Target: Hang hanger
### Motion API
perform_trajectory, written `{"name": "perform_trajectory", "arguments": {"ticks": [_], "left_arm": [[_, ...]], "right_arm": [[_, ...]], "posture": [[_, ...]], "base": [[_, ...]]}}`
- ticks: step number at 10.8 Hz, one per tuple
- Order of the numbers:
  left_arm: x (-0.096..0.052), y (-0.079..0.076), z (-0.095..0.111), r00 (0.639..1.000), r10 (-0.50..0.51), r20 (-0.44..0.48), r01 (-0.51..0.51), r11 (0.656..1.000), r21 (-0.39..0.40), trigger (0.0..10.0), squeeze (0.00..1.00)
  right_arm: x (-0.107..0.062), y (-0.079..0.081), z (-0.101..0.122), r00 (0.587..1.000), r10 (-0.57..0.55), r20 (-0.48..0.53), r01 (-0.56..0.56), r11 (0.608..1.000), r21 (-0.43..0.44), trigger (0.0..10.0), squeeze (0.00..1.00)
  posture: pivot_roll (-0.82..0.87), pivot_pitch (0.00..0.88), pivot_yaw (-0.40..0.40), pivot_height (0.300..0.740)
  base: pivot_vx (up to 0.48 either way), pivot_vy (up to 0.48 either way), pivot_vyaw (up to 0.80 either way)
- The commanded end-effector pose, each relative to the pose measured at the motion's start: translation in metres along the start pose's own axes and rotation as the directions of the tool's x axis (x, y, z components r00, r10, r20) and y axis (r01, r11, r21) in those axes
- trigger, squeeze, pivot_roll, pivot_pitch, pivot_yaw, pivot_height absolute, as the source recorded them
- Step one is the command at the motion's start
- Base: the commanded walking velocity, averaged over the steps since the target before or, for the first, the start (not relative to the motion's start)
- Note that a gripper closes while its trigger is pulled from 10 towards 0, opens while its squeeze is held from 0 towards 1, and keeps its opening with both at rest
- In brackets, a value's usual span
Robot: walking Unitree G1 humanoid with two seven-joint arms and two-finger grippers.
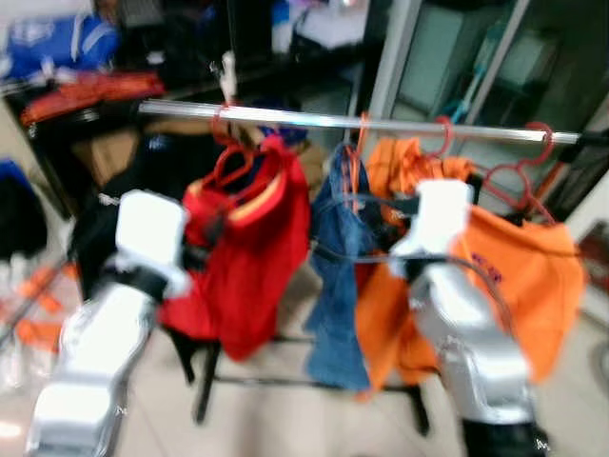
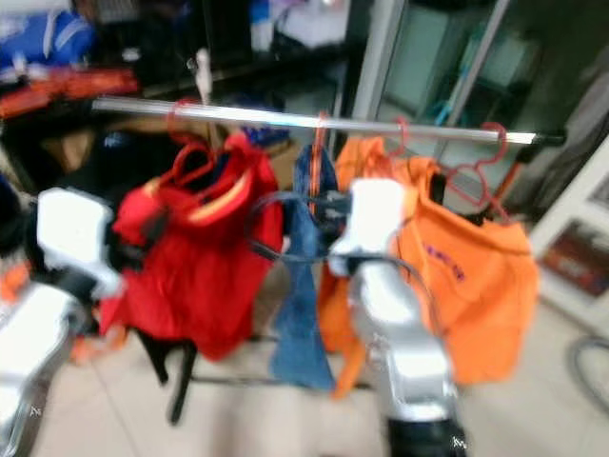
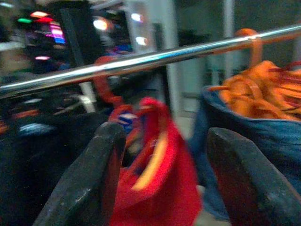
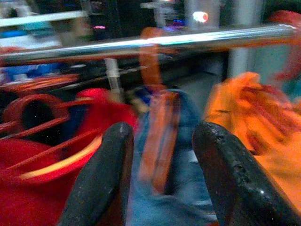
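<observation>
A silver rail runs across at chest height. On it hang a red shirt on a red hanger, blue jeans on an orange hanger, and an orange shirt. Two red hangers near the rail's right end hold orange clothing. My left gripper is open just below the rail, facing the red shirt. My right gripper is open too, pointing at the orange hanger and jeans, with nothing held between its fingers.
Black clothes hang at the rail's left end. The rack's dark feet stand on pale tiles. Cluttered shelves lie behind on the left, and a glass door behind on the right.
</observation>
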State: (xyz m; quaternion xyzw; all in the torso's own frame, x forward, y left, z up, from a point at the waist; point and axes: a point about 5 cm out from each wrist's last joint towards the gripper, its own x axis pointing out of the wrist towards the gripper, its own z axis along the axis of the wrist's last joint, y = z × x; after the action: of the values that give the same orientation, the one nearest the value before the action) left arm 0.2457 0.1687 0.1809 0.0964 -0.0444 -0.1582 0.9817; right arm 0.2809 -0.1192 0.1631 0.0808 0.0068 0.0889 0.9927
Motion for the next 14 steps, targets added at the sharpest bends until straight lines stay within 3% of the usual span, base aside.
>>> {"name": "perform_trajectory", "arguments": {"ticks": [1,2,3,4,5,7,10,11,14], "left_arm": [[0.0,0.004,0.002,1.0,0.002,-0.003,-0.002,1.0,0.007,10.0,1.0],[0.0,0.004,0.002,1.0,0.003,-0.003,-0.003,1.0,0.008,10.0,1.0],[0.0,0.003,0.002,1.0,-0.006,-0.005,0.006,1.0,0.025,10.0,0.86],[0.0,0.001,0.002,1.0,-0.029,-0.009,0.029,1.0,0.001,10.0,0.18],[-0.002,-0.005,0.002,0.996,-0.09,-0.004,0.09,0.995,-0.03,10.0,0.0],[-0.01,-0.016,0.003,0.976,-0.217,-0.004,0.217,0.976,0.006,10.0,0.0],[-0.011,-0.013,-0.002,0.96,-0.276,-0.039,0.276,0.961,-0.011,10.0,0.0],[-0.015,-0.023,-0.008,0.925,-0.372,-0.082,0.371,0.928,-0.029,10.0,0.0],[-0.017,-0.028,-0.007,0.905,-0.415,-0.089,0.414,0.91,-0.031,10.0,0.0]], "right_arm": [[0.0,0.006,0.007,0.999,0.014,0.039,-0.014,1.0,-0.001,10.0,0.0],[-0.001,0.007,0.01,0.998,0.031,0.06,-0.031,1.0,0.001,10.0,1.0],[-0.001,0.009,0.013,0.997,0.04,0.059,-0.04,0.999,-0.013,10.0,1.0],[0.0,0.008,0.015,0.998,0.029,0.049,-0.027,0.999,-0.039,10.0,1.0],[0.002,0.006,0.019,0.999,0.015,0.04,-0.012,0.997,-0.08,10.0,1.0],[0.004,0.003,0.04,0.997,0.077,0.032,-0.072,0.988,-0.14,10.0,1.0],[0.015,-0.002,0.04,0.995,0.07,-0.075,-0.079,0.988,-0.132,10.0,1.0],[0.028,-0.008,0.032,0.988,0.06,-0.14,-0.083,0.982,-0.167,10.0,0.0],[0.053,-0.009,0.021,0.965,0.043,-0.26,-0.091,0.98,-0.175,10.0,0.0]], "posture": [[-0.03,0.0,-0.009,0.74],[-0.03,0.0,-0.012,0.74],[-0.03,0.0,-0.015,0.74],[-0.03,0.0,-0.016,0.74],[-0.03,0.0,-0.02,0.74],[-0.04,0.0,-0.025,0.74],[-0.04,0.0,-0.03,0.74],[-0.04,0.0,-0.032,0.74],[-0.03,0.0,-0.044,0.74]], "base": [[0.394,0.0,0.0],[0.371,0.0,0.0],[0.0,0.0,0.0],[0.0,0.0,0.0],[0.0,0.0,0.0],[0.0,0.0,0.0],[0.0,0.0,0.0],[0.0,0.0,0.0],[0.0,0.0,0.0]]}}
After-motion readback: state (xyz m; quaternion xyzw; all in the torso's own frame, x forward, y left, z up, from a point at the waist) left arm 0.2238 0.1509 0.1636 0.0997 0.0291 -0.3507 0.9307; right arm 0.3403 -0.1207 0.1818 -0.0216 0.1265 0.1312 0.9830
